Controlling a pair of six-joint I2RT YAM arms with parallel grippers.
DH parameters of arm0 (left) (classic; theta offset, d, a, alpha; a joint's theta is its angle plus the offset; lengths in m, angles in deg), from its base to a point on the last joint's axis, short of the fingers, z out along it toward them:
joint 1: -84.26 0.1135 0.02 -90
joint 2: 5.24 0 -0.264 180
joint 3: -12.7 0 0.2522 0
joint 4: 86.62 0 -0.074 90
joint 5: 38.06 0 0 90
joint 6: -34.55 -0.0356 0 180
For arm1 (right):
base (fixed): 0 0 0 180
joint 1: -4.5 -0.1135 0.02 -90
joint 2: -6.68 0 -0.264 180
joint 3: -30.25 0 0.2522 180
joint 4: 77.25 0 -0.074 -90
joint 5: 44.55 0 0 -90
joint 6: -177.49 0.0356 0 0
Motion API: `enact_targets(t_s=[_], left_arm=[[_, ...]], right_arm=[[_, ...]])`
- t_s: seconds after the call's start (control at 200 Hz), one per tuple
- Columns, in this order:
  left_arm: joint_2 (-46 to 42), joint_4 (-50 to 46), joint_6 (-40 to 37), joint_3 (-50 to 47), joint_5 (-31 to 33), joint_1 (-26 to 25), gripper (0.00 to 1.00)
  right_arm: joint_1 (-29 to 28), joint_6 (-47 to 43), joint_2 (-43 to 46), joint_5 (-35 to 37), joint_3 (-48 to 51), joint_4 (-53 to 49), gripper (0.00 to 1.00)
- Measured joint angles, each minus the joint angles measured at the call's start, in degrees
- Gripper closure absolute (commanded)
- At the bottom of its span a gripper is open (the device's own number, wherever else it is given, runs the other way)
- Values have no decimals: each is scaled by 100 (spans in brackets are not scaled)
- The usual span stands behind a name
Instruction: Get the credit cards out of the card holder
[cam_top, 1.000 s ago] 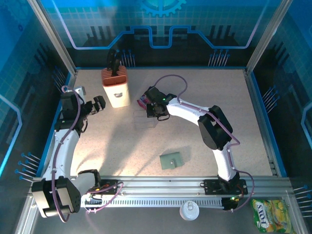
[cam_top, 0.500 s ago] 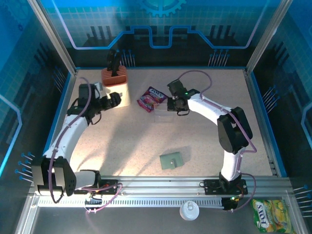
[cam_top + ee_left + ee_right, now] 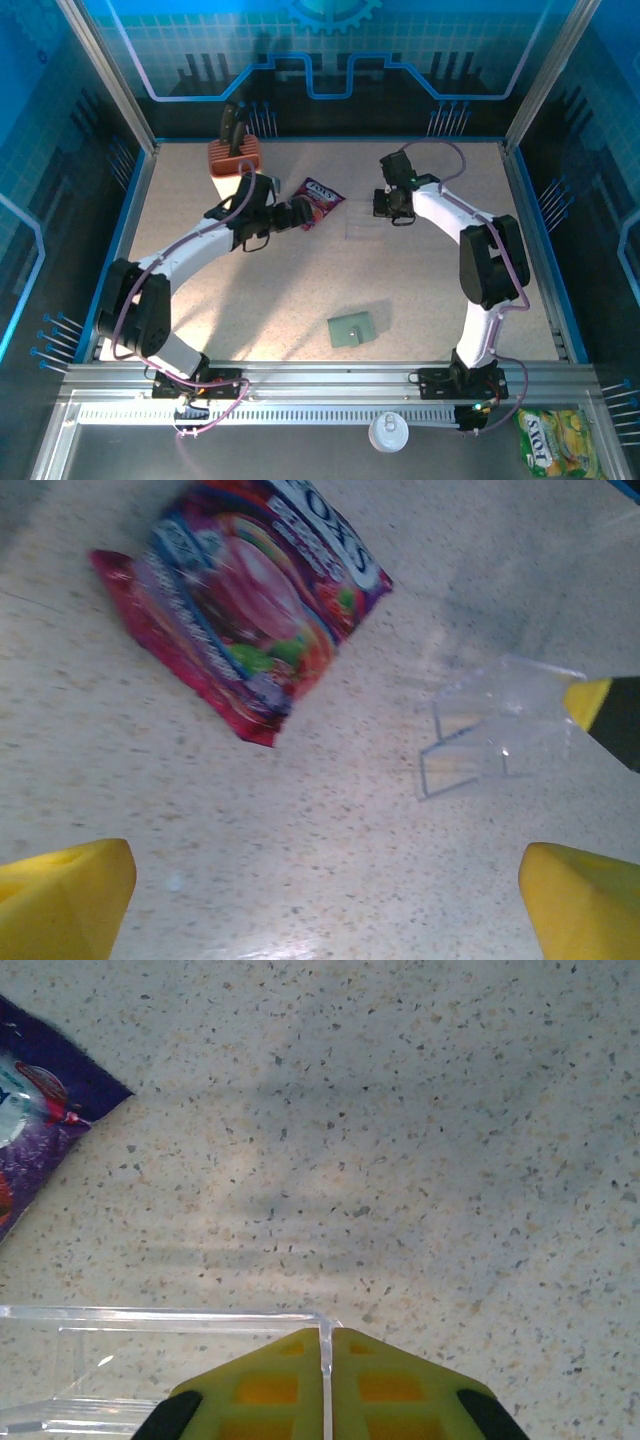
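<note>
The card holder (image 3: 352, 328) lies flat and grey-green on the table near the front, apart from both arms. The credit cards are hidden from view. My left gripper (image 3: 300, 213) hovers open beside a pink-purple snack packet (image 3: 318, 198); in the left wrist view its yellow fingertips (image 3: 60, 900) stand wide apart over bare table, the packet (image 3: 250, 600) ahead of them. My right gripper (image 3: 392, 205) is shut on the thin wall of a clear plastic box (image 3: 362, 228), and the wall runs between its pads (image 3: 260, 1390).
An orange and white block (image 3: 235, 157) with a black handle stands at the back left. The clear box (image 3: 500, 725) lies right of the packet. In front of the front rail are a white lid (image 3: 388, 432) and a yellow snack bag (image 3: 555, 440).
My left arm has swung from the left side to the middle, beside the packet. My right gripper has pulled the clear box right and back, away from the packet.
</note>
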Motion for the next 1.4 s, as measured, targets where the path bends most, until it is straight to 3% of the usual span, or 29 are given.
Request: enact_targets(t_s=[0.255, 0.615, 1.401], left_arm=[[280, 251, 319, 120, 2, -461, 1], [289, 306, 407, 120, 26, -509, 1], [289, 142, 262, 245, 116, -511, 1]], right_arm=[[0, -175, -374, 74, -332, 2, 91], [0, -168, -564, 326, -433, 4, 89], [-2, -85, -315, 398, -407, -26, 66]])
